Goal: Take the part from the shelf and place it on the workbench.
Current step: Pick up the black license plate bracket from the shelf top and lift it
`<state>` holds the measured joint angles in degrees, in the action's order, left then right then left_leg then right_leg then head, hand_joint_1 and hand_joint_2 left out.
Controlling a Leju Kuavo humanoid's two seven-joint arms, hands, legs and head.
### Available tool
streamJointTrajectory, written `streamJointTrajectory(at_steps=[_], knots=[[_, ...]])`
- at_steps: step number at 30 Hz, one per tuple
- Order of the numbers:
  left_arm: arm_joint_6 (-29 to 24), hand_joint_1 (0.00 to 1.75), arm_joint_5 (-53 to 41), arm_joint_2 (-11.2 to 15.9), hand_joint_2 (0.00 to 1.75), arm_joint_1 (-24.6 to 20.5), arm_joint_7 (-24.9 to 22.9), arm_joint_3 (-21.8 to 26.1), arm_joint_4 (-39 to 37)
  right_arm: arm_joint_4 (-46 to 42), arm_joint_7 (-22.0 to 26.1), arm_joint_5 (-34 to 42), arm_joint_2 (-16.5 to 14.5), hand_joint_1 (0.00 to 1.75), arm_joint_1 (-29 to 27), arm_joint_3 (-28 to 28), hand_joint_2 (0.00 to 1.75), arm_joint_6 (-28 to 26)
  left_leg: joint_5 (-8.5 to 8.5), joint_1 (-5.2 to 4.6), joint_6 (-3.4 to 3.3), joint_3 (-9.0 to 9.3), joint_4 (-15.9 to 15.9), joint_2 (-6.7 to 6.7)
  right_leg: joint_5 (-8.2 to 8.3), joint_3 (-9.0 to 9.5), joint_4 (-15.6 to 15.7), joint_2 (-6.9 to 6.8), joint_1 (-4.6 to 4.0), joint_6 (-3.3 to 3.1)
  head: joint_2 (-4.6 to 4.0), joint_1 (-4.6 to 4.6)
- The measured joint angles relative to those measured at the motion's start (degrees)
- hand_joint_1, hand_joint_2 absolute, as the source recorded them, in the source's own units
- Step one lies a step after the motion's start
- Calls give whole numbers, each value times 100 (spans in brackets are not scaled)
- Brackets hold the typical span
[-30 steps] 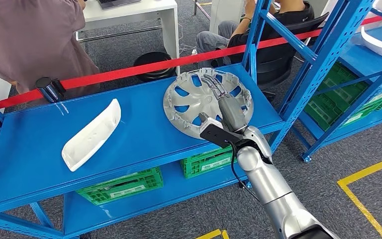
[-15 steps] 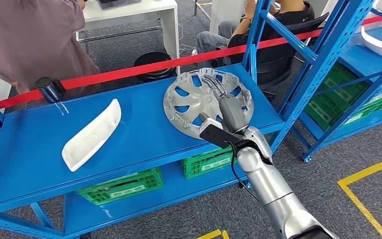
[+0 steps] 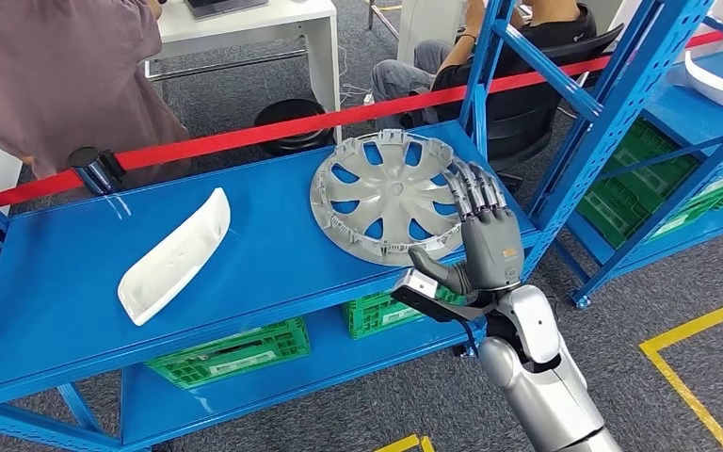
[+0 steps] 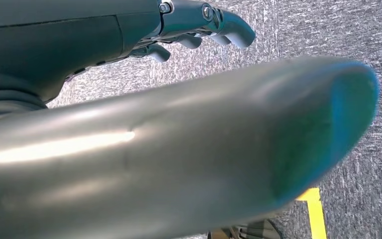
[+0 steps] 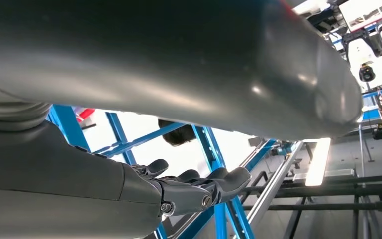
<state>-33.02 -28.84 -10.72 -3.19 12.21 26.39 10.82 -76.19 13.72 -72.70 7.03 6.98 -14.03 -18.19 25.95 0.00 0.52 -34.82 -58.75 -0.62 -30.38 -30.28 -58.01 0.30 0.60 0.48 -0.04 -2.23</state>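
A silver hubcap lies flat on the right half of the blue shelf. A white curved part lies on the shelf's left half. My right hand stands at the hubcap's near right edge, fingers straight and apart, their tips over the rim and the thumb pointing left. It holds nothing; the right wrist view shows the same hand with bare, outstretched fingers. In the left wrist view my left hand hangs over grey carpet with loosely bent fingers and nothing in it.
A red tape runs behind the shelf, with people beyond it. Blue uprights rise just right of my hand. Green crates sit on the lower level. A second shelf at the right holds another white part.
My right hand has pulled back from over the hubcap's middle to its near right edge and turned upright. The hubcap and the white part have not moved.
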Motion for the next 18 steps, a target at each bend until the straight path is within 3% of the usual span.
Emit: streamJointTrajectory(at_steps=[9, 13, 18], knots=[[-10, 0, -67, -16, 0, 0, -57, 6, 0, 8, -222, -213, -2, 0, 46, 124, 0, 171, 0, -1, 0, 0, 0, -2, 0, 2, 0, 0, 1, 0, 0, 0], [4, 0, -119, -16, 0, 1, -73, 8, 0, 73, -222, -204, 1, 0, 47, 222, 175, 213, 0, -1, 0, 0, 0, -2, 0, 2, 0, 0, 1, 0, 0, 0], [53, 0, -206, -16, 0, 0, -78, 8, 0, 119, -275, -97, 21, 0, 27, 356, 175, 237, 0, 0, 0, 1, 0, -4, 0, 1, 0, -1, 1, 0, 0, 0]])
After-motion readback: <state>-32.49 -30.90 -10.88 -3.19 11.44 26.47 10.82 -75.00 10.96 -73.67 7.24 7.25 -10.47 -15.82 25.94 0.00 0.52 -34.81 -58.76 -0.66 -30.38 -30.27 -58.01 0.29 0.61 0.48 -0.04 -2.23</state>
